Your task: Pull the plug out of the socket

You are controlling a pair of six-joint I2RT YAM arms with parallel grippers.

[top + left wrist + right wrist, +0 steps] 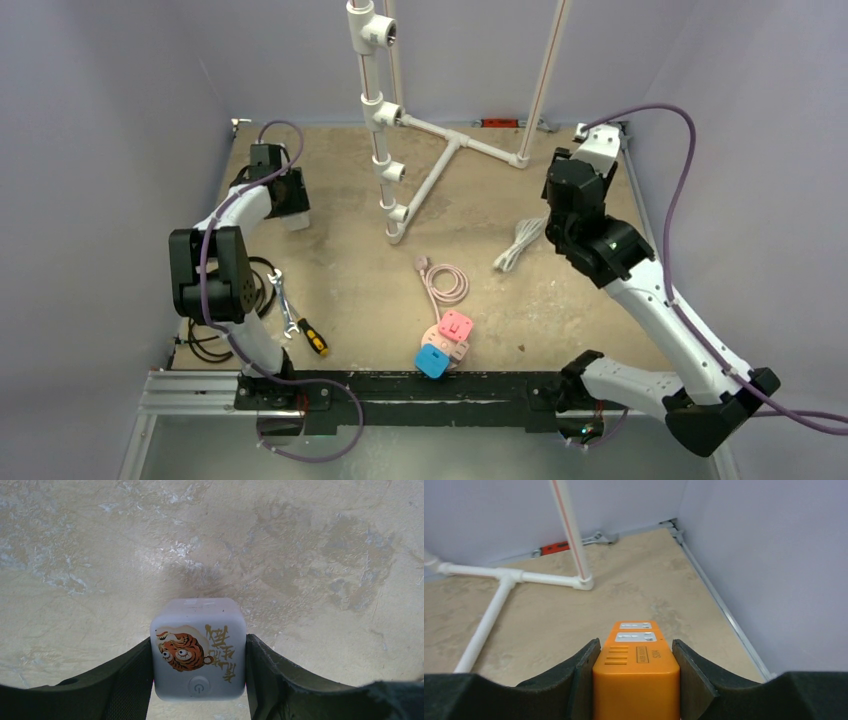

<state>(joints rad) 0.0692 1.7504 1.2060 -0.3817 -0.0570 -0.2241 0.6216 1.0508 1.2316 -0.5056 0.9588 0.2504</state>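
Set on a beige mottled tabletop (350, 290): a white plastic pipe frame (430, 165) at the far middle and, near the front edge, a cluster of pink and blue plastic socket cubes (445, 343) beside a coiled pink cable (447, 283). Pinched in the left gripper (198, 642), low over the table's far-left part: a white plastic cube with a tiger picture and a round power button (197, 655), black pads (132, 680) pressed flat on two opposite sides. Clamped the same way in the right gripper (636, 644), at the far right and well apart from that cube: an orange plastic block with two pale slots (636, 675).
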